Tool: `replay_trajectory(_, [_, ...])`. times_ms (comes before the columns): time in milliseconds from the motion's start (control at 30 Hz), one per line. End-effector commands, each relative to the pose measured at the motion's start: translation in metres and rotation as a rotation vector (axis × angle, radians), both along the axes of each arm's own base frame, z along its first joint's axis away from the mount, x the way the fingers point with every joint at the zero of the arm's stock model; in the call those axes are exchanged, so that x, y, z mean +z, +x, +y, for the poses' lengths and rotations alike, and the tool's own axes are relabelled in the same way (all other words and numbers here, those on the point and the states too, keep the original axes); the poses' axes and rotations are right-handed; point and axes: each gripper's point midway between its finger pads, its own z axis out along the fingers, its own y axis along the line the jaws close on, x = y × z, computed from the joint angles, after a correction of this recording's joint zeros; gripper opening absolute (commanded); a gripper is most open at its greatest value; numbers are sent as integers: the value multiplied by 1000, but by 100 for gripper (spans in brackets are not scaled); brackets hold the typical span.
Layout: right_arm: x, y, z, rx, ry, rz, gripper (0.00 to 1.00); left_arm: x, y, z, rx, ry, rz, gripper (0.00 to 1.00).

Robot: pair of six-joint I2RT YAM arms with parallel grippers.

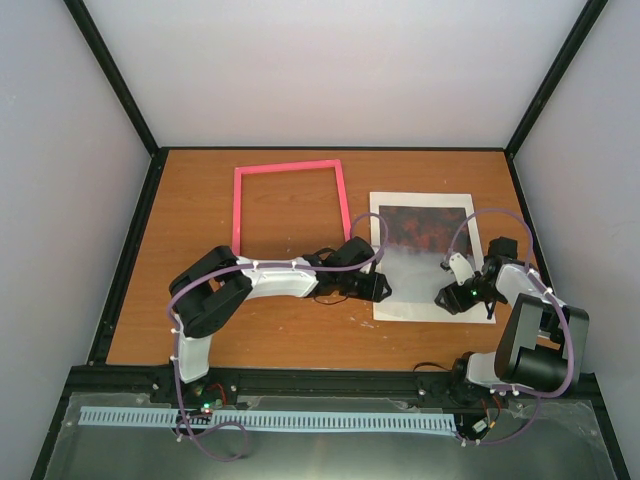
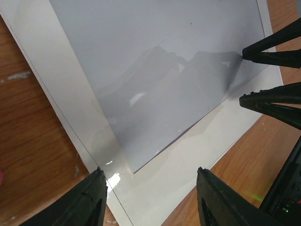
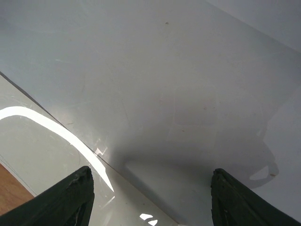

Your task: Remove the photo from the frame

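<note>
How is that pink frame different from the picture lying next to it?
The frame is just a bright pink outline with the table wood showing through it; the photo is a solid sheet, dark red-black fading to pale grey. The frame lies further back and left; the photo nearer, on the right. Both are rectangular and lie flat.
</note>
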Motion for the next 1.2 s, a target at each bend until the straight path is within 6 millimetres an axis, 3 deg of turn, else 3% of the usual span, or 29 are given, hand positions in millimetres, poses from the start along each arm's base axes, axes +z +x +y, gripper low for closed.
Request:
replay_trajectory(0, [-10,-15,4,3,22,63,67,25,4,-19,-24,-87,-44,53])
replay_trajectory(367, [-8,-15,4,-1,35,61,66,8,10,-25,10,-108,45,50])
replay_trajectory(467, [-6,-14,3,-6,34,55,66,3,10,-28,-3,-126,62,45])
replay_trajectory(800, [50,5,-18,-64,-7,-122,68,18,17,-49,-52,-189,27,37])
replay_trajectory(933, [61,8,-29,-91,-21,-154,69,25,22,-63,-83,-217,7,37])
replay_trajectory(1167, [69,11,-37,-121,10,-158,69,9,25,-79,-124,-193,34,39])
